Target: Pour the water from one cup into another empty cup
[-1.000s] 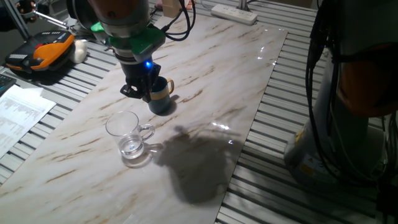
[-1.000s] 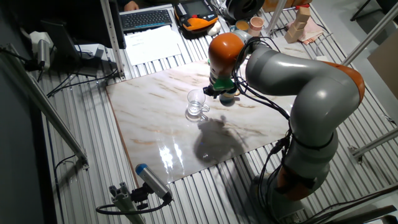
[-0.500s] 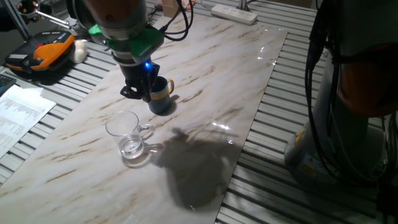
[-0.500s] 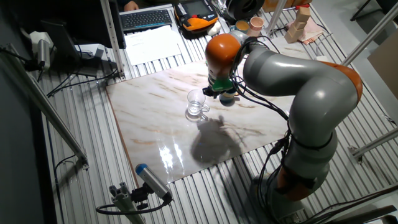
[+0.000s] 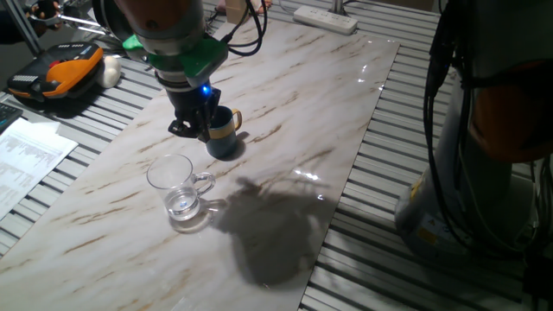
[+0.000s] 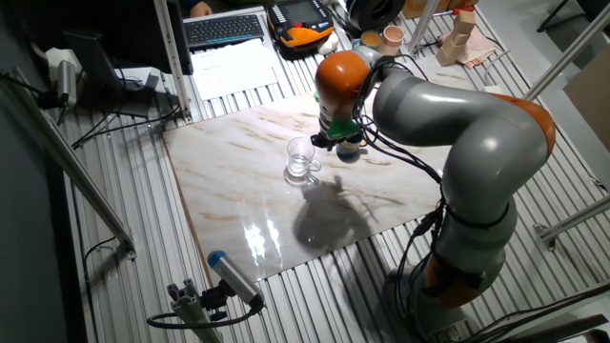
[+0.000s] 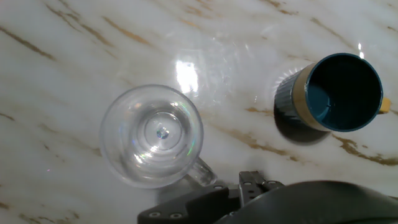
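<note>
The clear glass cup (image 5: pixel 180 192) stands upright on the marble table (image 5: pixel 285 104), with a little water (image 5: pixel 183 206) in its bottom and its handle toward the right. The dark blue cup (image 5: pixel 223 134) with a yellow-tan handle stands upright just behind it, and its inside looks empty in the hand view (image 7: pixel 344 91). My gripper (image 5: pixel 192 131) hovers next to the blue cup's left side, shut and holding nothing. The hand view looks straight down on the glass cup (image 7: pixel 152 137). The other fixed view shows the gripper (image 6: pixel 335 141) between both cups.
An orange and black device (image 5: pixel 56 69) and papers (image 5: pixel 26 155) lie off the table's left side. A power strip (image 5: pixel 324 17) lies at the far end. More cups (image 6: pixel 393 38), a keyboard (image 6: pixel 224 29) and wooden blocks (image 6: pixel 462 29) sit beyond the table.
The hand has not moved. Both cups stand where they were.
</note>
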You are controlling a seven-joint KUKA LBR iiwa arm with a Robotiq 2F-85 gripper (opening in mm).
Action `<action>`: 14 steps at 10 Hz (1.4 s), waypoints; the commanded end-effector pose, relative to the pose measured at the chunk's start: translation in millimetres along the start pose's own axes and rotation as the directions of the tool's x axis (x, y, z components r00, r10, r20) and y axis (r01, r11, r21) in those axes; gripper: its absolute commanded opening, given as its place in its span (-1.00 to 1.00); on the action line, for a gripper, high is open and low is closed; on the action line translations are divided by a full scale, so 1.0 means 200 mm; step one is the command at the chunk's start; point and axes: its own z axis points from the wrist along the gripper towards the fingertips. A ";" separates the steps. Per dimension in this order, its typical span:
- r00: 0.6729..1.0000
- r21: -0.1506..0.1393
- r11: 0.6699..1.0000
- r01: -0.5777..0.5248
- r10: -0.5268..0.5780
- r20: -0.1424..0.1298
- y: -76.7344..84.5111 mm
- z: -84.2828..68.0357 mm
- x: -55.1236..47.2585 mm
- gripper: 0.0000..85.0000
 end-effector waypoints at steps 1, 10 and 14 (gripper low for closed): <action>1.000 0.003 1.000 -0.001 0.001 0.003 0.00 0.00 0.00 -1.00; 0.999 -0.073 0.997 -0.033 0.036 0.039 0.06 0.06 0.00 -1.00; 0.999 -0.071 0.996 0.050 -0.049 0.010 0.11 0.01 -0.06 -1.00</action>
